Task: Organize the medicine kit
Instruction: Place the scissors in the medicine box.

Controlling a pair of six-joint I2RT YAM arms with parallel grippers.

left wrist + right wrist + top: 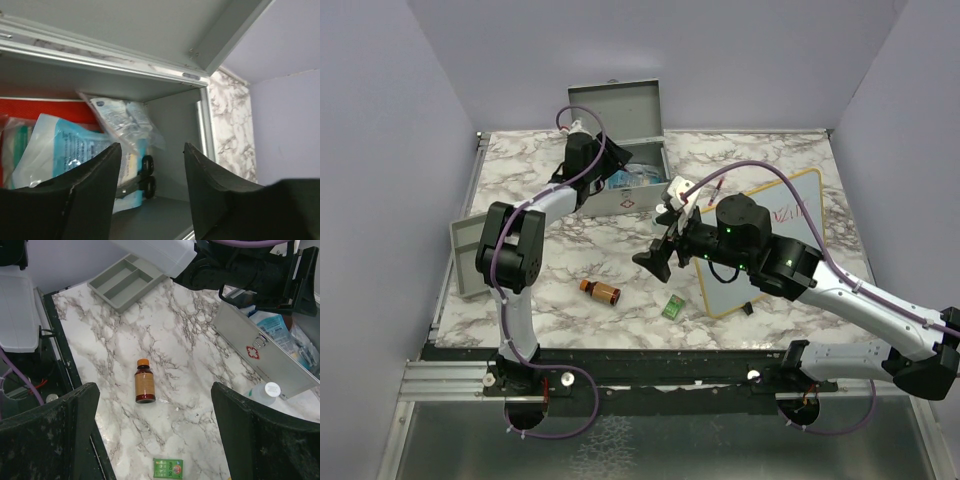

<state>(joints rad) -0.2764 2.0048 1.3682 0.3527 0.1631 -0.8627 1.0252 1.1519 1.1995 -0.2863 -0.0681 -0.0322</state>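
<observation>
The medicine kit (638,198) is a grey metal box at the back of the table, with its lid (617,106) up. My left gripper (611,160) reaches into it from the left. In the left wrist view this gripper (152,150) is open with nothing between its fingers. Ahead of it inside the kit (175,125) lie sealed packets (122,117) and black-handled scissors (146,174). My right gripper (655,262) hovers open over the table. Below this gripper (154,387) lie a brown bottle with an orange cap (144,381) and a green sachet (168,468).
A shallow grey divided tray (465,256) overhangs the table's left edge. A wood-framed whiteboard (775,235) lies under my right arm. A small white-capped bottle (265,391) stands by the kit's front right corner. The brown bottle (600,291) and sachet (673,306) lie near the table's front.
</observation>
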